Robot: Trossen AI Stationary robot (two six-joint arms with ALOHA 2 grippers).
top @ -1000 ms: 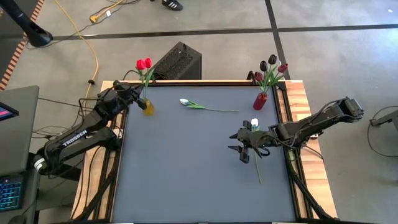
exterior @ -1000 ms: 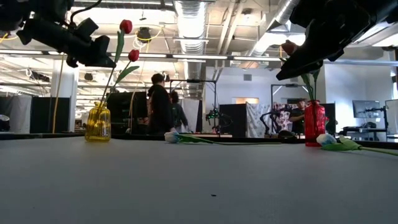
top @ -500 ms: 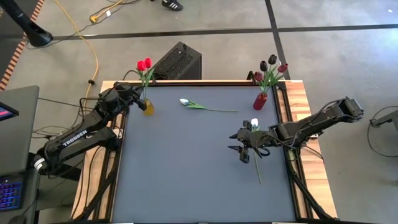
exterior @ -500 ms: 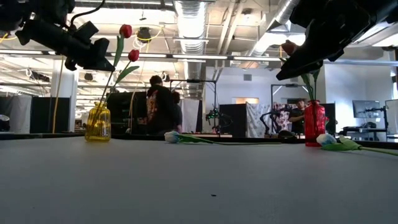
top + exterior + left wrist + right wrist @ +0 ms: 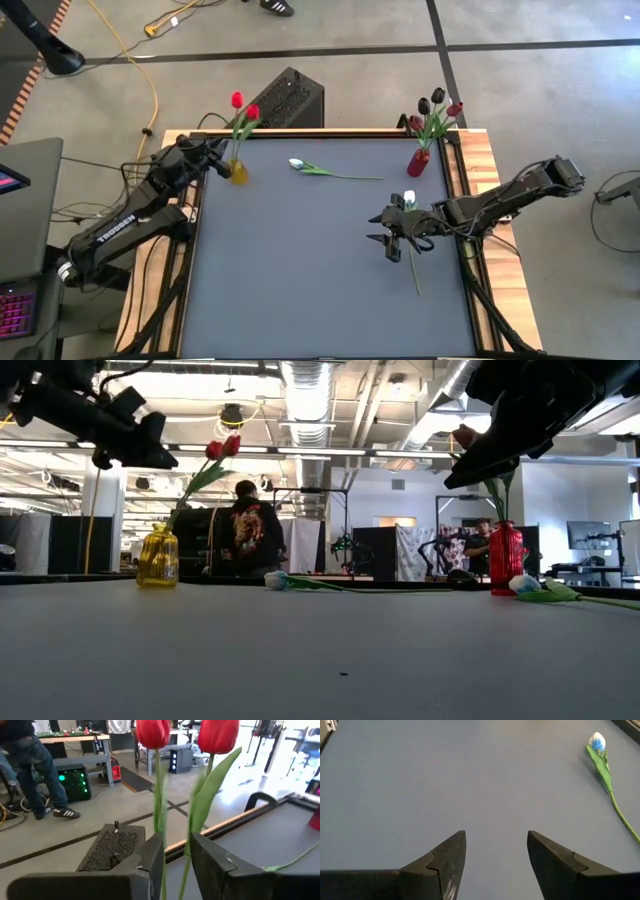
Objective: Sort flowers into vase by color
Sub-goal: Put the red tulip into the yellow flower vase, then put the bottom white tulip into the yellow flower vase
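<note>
Two red tulips (image 5: 244,104) stand in a yellow vase (image 5: 238,172) at the far left and lean toward the table's right. Their stems (image 5: 161,820) pass between the fingers of my open left gripper (image 5: 177,842), which is level beside the vase. Dark tulips (image 5: 434,105) stand in a red vase (image 5: 418,162) at the far right. One white tulip (image 5: 296,163) lies flat on the mat between the vases. Another (image 5: 409,198) lies under my right arm. My right gripper (image 5: 373,228) hangs open above the mat, with nothing between its fingers (image 5: 451,851). My left gripper comes level at the red tulips' stems (image 5: 187,855), above the yellow vase, with a finger on either side. Whether a finger touches a stem or a leaf, I cannot tell. The tulips stay in the vase, tilted.
A black box (image 5: 285,98) stands on the floor beyond the far edge. Wooden rails (image 5: 480,160) run along the mat's sides. The mat's near half (image 5: 300,290) is bare but for the stem of the white tulip under my right arm. A person (image 5: 245,530) stands in the room behind.
The two red tulips have tipped toward the table's right. Their heads have swung over and sunk a little while their stems stay in the yellow vase.
</note>
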